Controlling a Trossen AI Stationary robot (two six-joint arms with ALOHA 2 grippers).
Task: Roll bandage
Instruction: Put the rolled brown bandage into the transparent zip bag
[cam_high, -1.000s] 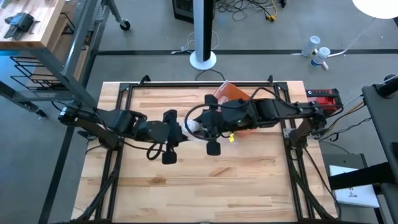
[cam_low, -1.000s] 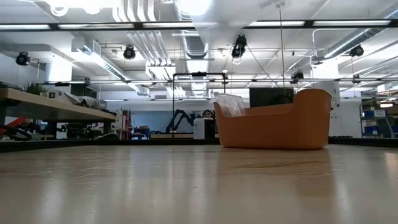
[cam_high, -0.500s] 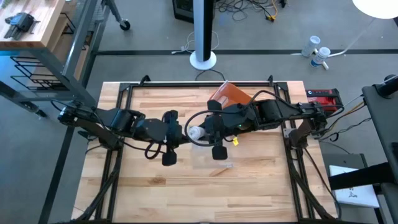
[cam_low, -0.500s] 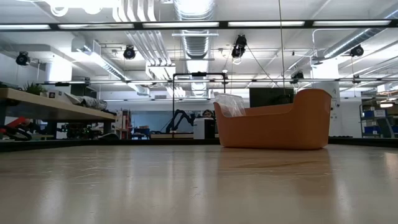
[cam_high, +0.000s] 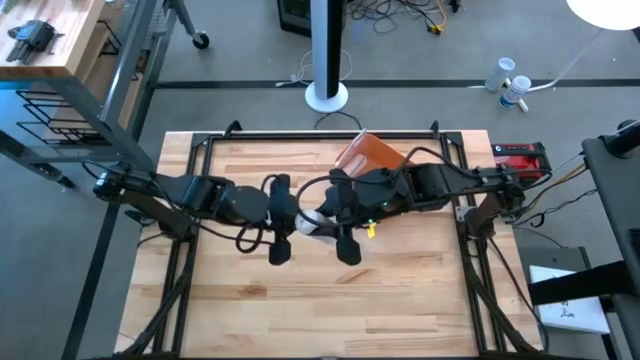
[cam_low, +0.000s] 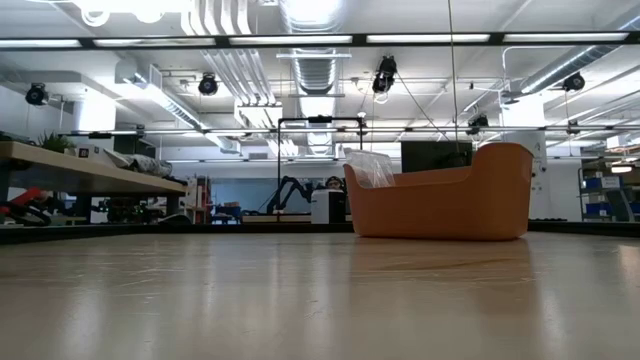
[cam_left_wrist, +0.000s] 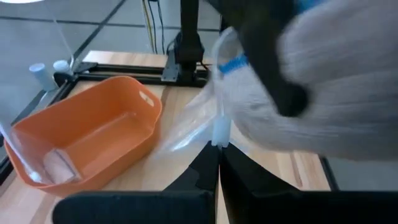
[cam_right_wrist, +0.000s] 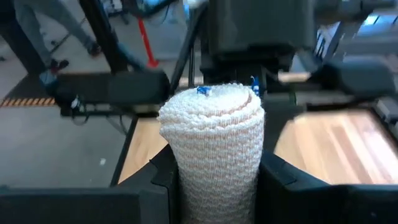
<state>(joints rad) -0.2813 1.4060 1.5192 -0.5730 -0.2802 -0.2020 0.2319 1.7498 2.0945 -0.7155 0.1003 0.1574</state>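
The white knitted bandage roll (cam_right_wrist: 214, 134) hangs in the air above the table's middle (cam_high: 309, 222), between my two grippers. My right gripper (cam_right_wrist: 214, 177) comes from the table's right and is shut on the roll (cam_left_wrist: 336, 81). My left gripper (cam_left_wrist: 217, 167) comes from the left (cam_high: 292, 216), just short of the roll, and is shut on clear wrapper film (cam_left_wrist: 186, 121) that trails off the roll. Small blue marks (cam_right_wrist: 202, 91) show on the roll's end. Neither gripper shows in the low view. My left gripper pinches a narrow whitish strip of the clear film (cam_left_wrist: 219, 134) between its two shut fingertips, coming slanted down from the table's left. The film runs from the fingers up to the roll and is clear of the table. My right gripper pinches the roll's round side (cam_right_wrist: 211, 180) between its two fingers (cam_right_wrist: 163, 171), coming slanted slightly down from the table's right. The fingers lie across the roll, and one end (cam_right_wrist: 214, 99) sticks out beyond them. The roll is lifted clear of the table.
An orange bin (cam_high: 372, 152) stands at the table's far middle, just behind the right arm; it shows in the low view (cam_low: 440, 195) and left wrist view (cam_left_wrist: 93, 140), with clear film inside. The wooden tabletop's near half (cam_high: 330, 300) lies bare.
Both wrists have turned a little while the arms stayed nearly in place. The roll has come slightly toward the table's near edge and closer to the left gripper. Both grippers have stayed shut on what they hold.
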